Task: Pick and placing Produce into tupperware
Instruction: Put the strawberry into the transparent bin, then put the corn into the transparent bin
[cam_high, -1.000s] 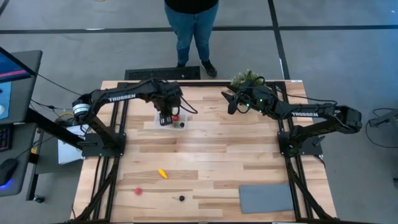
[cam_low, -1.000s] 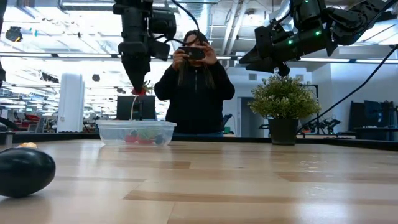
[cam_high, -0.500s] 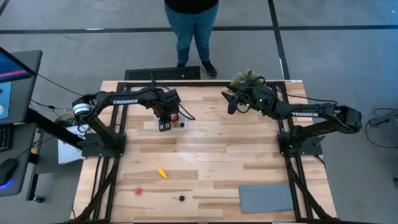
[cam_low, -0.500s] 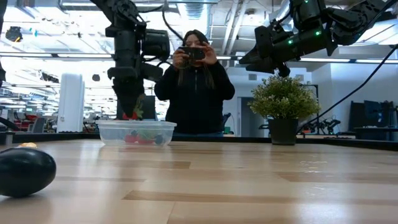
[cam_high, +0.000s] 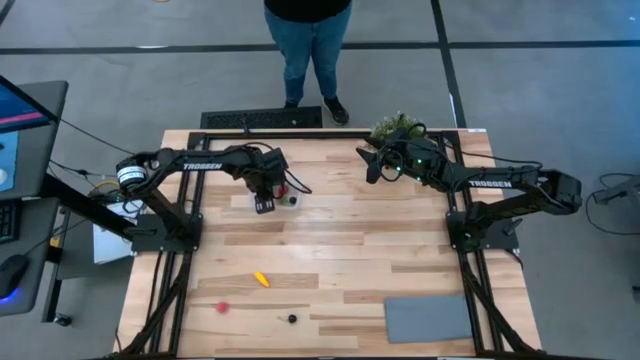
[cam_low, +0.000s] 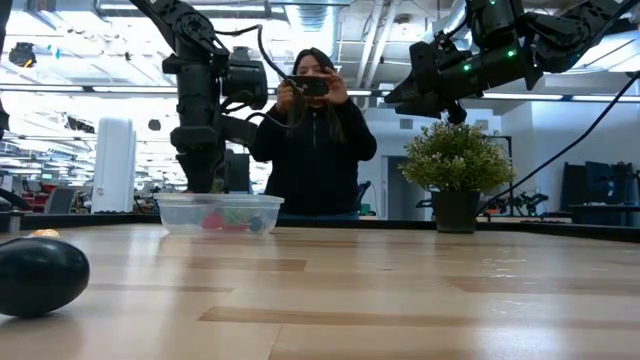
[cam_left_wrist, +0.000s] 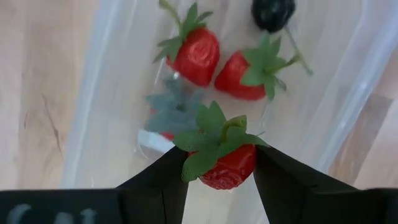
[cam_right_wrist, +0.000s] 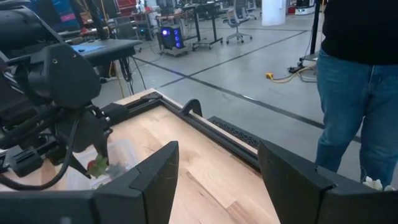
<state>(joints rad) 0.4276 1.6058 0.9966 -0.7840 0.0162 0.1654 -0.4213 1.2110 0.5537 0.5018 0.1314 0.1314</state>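
The clear tupperware (cam_high: 287, 199) (cam_low: 220, 213) sits on the table's far left part. In the left wrist view it (cam_left_wrist: 348, 93) holds two red strawberries (cam_left_wrist: 198, 55) (cam_left_wrist: 239, 73), a dark berry (cam_left_wrist: 272, 11) and a greyish-green bit (cam_left_wrist: 173, 109). My left gripper (cam_high: 264, 196) (cam_left_wrist: 219, 177) reaches down into the box, shut on a third strawberry (cam_left_wrist: 229, 167). My right gripper (cam_high: 368, 165) (cam_right_wrist: 217, 180) waits open, raised above the far right part near the plant. A yellow piece (cam_high: 261, 279), a small red piece (cam_high: 222, 307) and a dark berry (cam_high: 292, 319) lie near the table's near edge. My left gripper pinches the strawberry's red body (cam_left_wrist: 239, 163) between its two fingers, just under the green leaf cap (cam_left_wrist: 211, 134). The fingers come from above, pointing down into the tupperware. Whether the strawberry touches the box floor I cannot tell.
A flat grey mat (cam_high: 428, 318) lies at the near right corner. A potted bushy plant (cam_high: 395, 127) (cam_low: 456, 165) stands at the far right edge. A person (cam_low: 312, 140) stands beyond the far edge holding up a phone. Bare wood spans the table's middle.
My left gripper has come down from above the tupperware into it, carrying the strawberry, and has shifted slightly toward the table's near edge. It has stayed shut on the strawberry.
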